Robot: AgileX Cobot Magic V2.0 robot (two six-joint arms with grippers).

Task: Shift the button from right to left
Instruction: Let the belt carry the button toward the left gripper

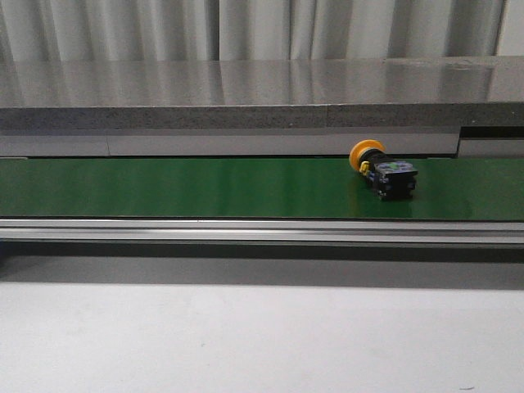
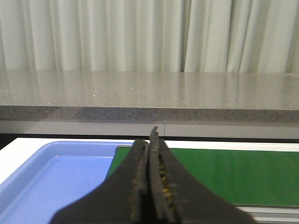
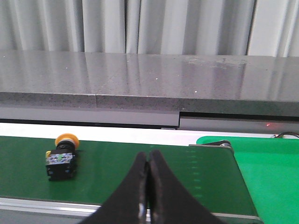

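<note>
The button [image 1: 385, 170] lies on its side on the green belt [image 1: 180, 187], right of the middle in the front view, its yellow head toward the far side and its dark body toward me. It also shows in the right wrist view [image 3: 61, 157]. My right gripper [image 3: 149, 155] is shut and empty, near the belt's front edge, apart from the button. My left gripper [image 2: 150, 135] is shut and empty, over the belt's left end beside a blue tray [image 2: 51, 177]. Neither gripper shows in the front view.
A grey stone ledge [image 1: 246, 102] runs behind the belt, with curtains beyond. A metal rail [image 1: 262, 231] edges the belt's front. A brighter green surface [image 3: 271, 172] adjoins the belt's right end. A white table [image 1: 246, 340] lies in front.
</note>
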